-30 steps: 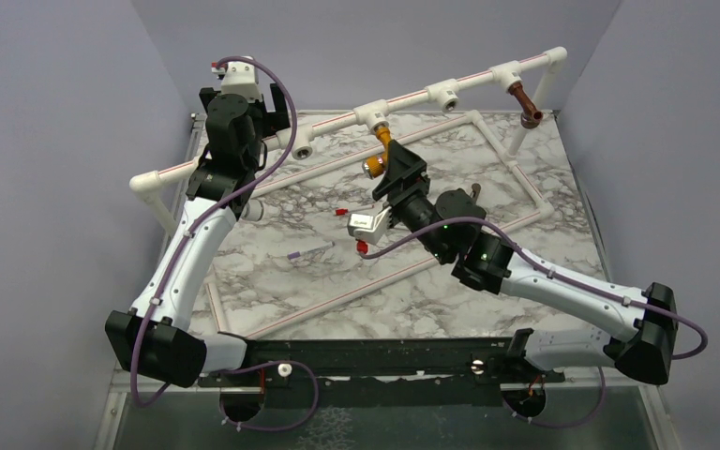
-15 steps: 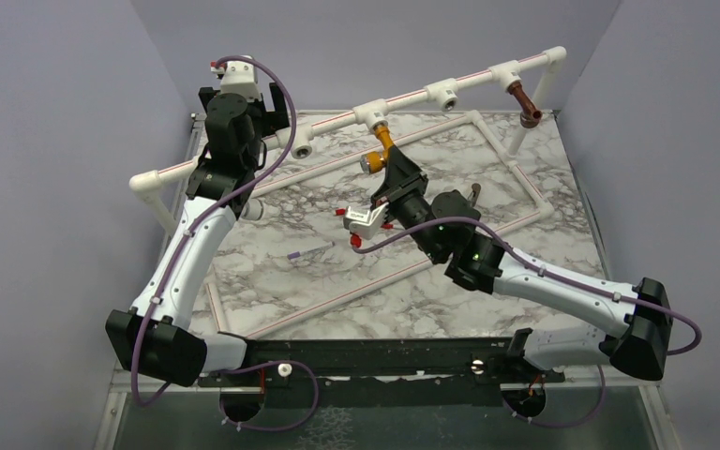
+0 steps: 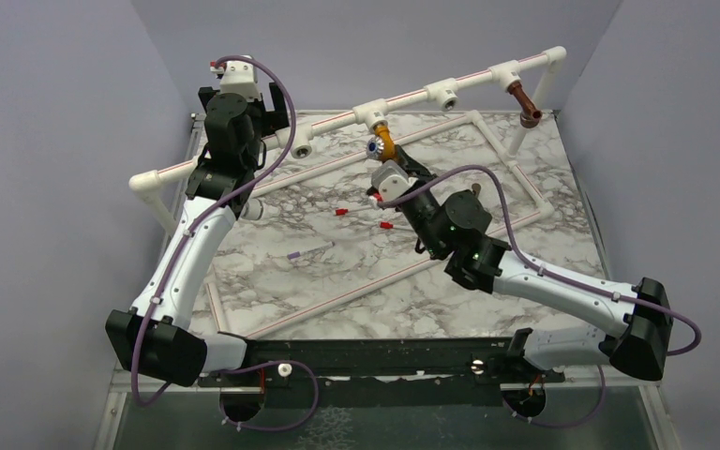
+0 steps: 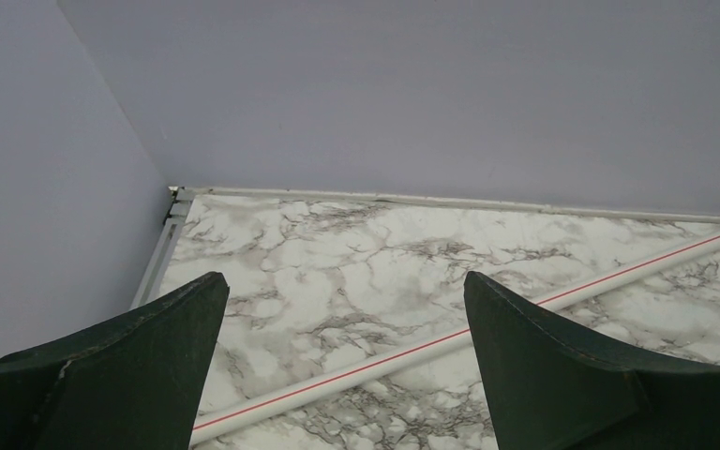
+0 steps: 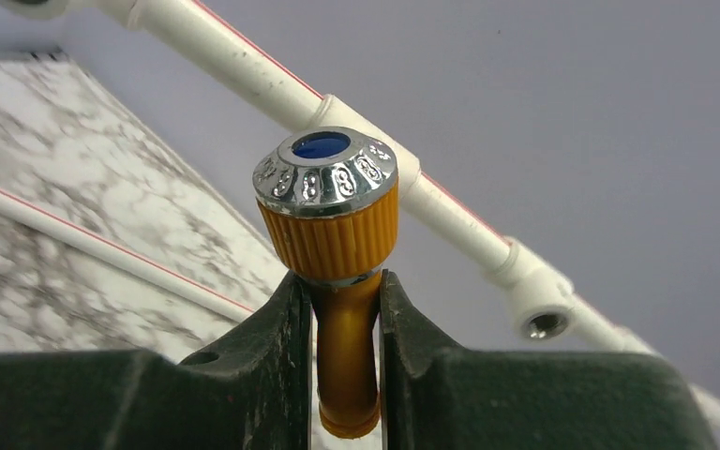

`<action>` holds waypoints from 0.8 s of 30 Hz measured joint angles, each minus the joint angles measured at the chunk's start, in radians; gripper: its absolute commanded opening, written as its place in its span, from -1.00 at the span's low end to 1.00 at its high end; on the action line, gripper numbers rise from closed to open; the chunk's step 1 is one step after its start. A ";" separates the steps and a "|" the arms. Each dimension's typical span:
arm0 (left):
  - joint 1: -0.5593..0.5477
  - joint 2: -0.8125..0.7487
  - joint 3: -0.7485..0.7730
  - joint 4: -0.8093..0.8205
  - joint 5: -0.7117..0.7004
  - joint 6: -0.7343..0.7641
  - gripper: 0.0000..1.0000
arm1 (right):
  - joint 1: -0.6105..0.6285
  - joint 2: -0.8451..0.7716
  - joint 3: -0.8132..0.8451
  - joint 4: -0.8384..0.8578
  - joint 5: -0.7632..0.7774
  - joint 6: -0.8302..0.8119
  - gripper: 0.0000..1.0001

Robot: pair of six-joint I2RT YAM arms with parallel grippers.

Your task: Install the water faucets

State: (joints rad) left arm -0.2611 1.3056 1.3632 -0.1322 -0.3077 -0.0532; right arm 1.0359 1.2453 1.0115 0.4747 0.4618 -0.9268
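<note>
Right wrist view: right jaws closed tight on the orange faucet (image 5: 330,244), at the far pipe (image 5: 459,220). The wrist has turned, so screwing-in seems underway. Left jaws open, empty.

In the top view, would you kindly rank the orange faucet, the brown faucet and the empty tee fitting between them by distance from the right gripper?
1. Orange faucet, clamped in the right gripper.
2. Empty tee fitting, next right along the pipe.
3. Brown faucet, near the pipe's right end.

left pincer (image 4: 345,281) fingers (image 4: 131,375) cropped, red-tipped bits (image 3: 340,212) indistinct
</note>
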 measured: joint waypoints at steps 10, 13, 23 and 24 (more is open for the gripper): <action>0.000 -0.002 0.000 -0.007 0.002 -0.003 0.94 | -0.002 0.009 -0.076 0.233 0.106 0.577 -0.99; 0.000 -0.002 0.000 -0.008 0.002 -0.003 0.94 | -0.003 0.011 -0.082 0.257 0.140 0.738 -0.99; 0.005 -0.004 0.000 -0.010 0.005 -0.003 0.94 | -0.011 -0.008 -0.081 0.190 0.255 1.338 -0.99; 0.005 -0.005 0.000 -0.013 0.005 -0.003 0.94 | -0.013 -0.011 -0.081 0.176 0.260 1.390 -0.99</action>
State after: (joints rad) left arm -0.2565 1.3006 1.3632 -0.1448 -0.3027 -0.0563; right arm 1.0233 1.2343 0.9302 0.6506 0.7216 0.4633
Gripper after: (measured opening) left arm 0.972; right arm 0.325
